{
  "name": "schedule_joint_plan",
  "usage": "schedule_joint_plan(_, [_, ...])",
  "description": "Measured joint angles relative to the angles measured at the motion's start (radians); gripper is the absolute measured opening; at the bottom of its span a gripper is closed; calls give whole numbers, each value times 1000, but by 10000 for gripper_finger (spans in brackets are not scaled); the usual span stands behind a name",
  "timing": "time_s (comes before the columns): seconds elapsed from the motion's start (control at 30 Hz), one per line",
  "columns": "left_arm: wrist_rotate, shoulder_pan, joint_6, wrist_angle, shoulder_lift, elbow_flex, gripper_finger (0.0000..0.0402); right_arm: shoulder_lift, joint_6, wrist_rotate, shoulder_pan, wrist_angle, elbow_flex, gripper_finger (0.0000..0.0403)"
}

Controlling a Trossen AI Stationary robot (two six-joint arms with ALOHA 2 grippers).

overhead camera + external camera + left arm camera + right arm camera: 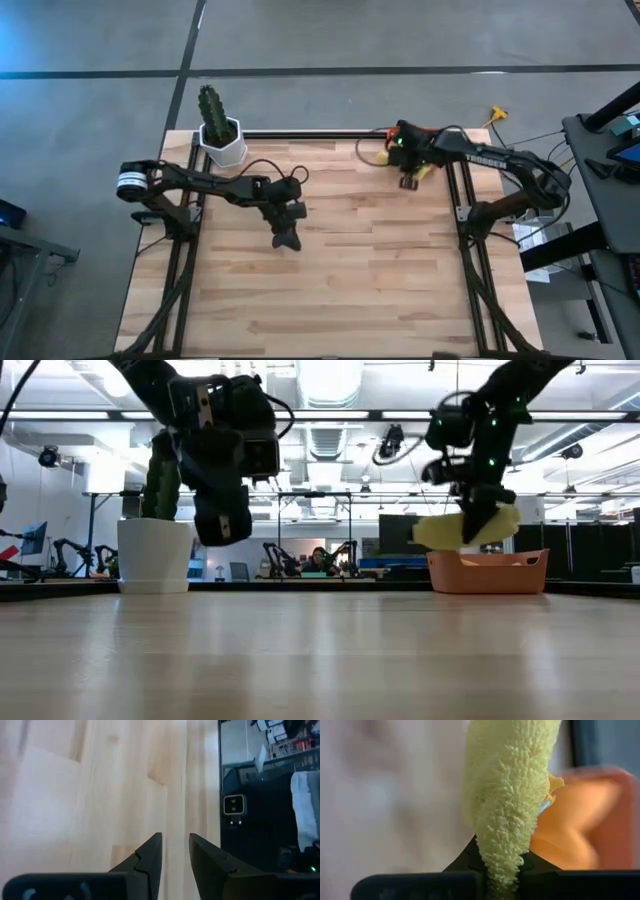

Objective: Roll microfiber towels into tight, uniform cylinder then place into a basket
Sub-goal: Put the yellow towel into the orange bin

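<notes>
Pale wooden planks make up the table (340, 290), seen from straight above; its near half carries nothing. Toward the centre, slightly to nine o'clock, the left gripper (285, 240) hangs above the boards holding nothing, its two dark fingers (150, 857) set a narrow gap apart with wood grain visible between them. Farther back, at about eleven o'clock on the table, a white faceted pot with a green cactus (220, 135) stands at the far edge. At about one o'clock, also at the far edge, the right gripper (502, 862) is pinched tight on the yellow towel (468, 528), which hangs in a soft, fat fold just above the salmon-red basket (488, 572). The blurred orange (570, 820) close behind the yellow cloth is the basket itself. The main risk from here is the release: the yellow towel looks loose rather than firmly rolled, so once let go it could spring open or drape over the basket's rim. The low, light basket could also be nudged toward the table edge if the gripper descends off-centre.
</notes>
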Motion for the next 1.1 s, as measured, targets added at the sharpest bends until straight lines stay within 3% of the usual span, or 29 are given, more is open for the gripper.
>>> schedule_joint_plan(0.2, [-9,41,-5,-3,-63,0,81,19,-216,166,-163,4,35,16])
schedule_joint_plan(0.47, [-90,90,1,-28,-152,0,81,24,-374,125,-274,-32,-1,16])
schedule_joint_plan(0.7, [-107,105,0,-25,-171,0,81,24,-397,112,-279,26,-58,17])
schedule_joint_plan(0.93, [-106,105,-5,-25,-167,0,81,24,-443,154,-269,92,-110,50])
schedule_joint_plan(1.1, [-106,105,-6,-26,-167,0,81,24,-470,166,-238,117,-116,37])
